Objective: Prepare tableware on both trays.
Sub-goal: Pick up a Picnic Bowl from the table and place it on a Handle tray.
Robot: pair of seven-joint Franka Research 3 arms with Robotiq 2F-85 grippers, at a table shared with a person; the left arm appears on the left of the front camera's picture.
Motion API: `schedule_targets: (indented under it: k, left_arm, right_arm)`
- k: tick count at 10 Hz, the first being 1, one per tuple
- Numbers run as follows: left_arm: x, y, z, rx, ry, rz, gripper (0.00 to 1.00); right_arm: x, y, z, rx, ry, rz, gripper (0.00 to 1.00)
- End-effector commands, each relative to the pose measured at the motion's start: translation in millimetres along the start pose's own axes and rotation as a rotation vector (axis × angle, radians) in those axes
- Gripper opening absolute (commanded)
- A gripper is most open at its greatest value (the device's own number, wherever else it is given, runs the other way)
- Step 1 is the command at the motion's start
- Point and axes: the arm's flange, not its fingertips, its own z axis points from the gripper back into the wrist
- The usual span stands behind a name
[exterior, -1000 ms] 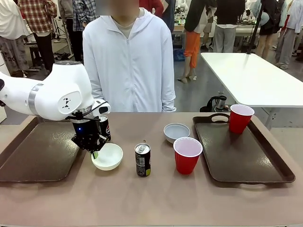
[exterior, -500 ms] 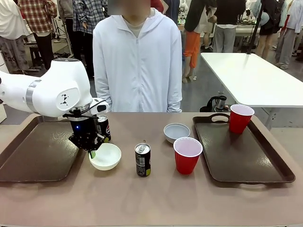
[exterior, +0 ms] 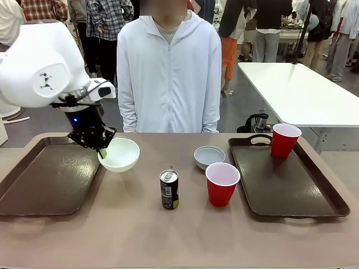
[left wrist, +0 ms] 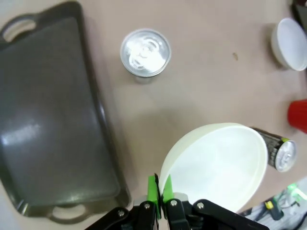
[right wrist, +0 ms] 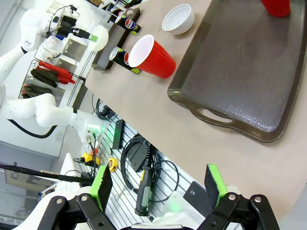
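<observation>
My left gripper [exterior: 102, 151] is shut on the rim of a whitish bowl [exterior: 119, 154] and holds it in the air beside the left tray [exterior: 39, 182]. In the left wrist view the green fingertips [left wrist: 153, 188] pinch that bowl's [left wrist: 216, 163] rim above the table, with a dark can [left wrist: 145, 51] standing beyond it near the tray [left wrist: 48, 120]. A second can [exterior: 169, 189], a red cup [exterior: 222, 184] and another bowl [exterior: 209, 156] stand mid-table. The right tray [exterior: 291, 188] carries a red cup [exterior: 285, 140]. My right gripper [right wrist: 158, 184] is open, off the table's side.
A person in a white hooded jacket [exterior: 168, 73] stands at the far edge, hands out of sight. A black kettle [exterior: 255, 122] sits behind the right tray. The table front [exterior: 179, 241] is bare. Other people and a white table [exterior: 303, 92] are farther back.
My left gripper has lifted the bowl off the table and carried it up and slightly left, toward the left tray's edge. The person has shifted slightly to the right.
</observation>
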Motion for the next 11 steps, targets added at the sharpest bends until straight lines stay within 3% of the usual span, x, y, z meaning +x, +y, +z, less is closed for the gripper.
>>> schedule_targets:
  k: [1, 4, 11]
  left_arm:
    - [-4, 26, -12, -0.05, 0.064, -0.007, 0.0]
    - [-26, 76, 6, -0.039, 0.122, -0.027, 0.0]
    - [-41, 215, 28, 0.023, 0.061, 0.22, 0.0]
  right_arm:
    - [1, 0, 0, 0.012, -0.012, 0.014, 1.0]
    - [1, 0, 0, 0.012, -0.012, 0.014, 1.0]
    - [1, 0, 0, 0.012, -0.012, 0.014, 1.0]
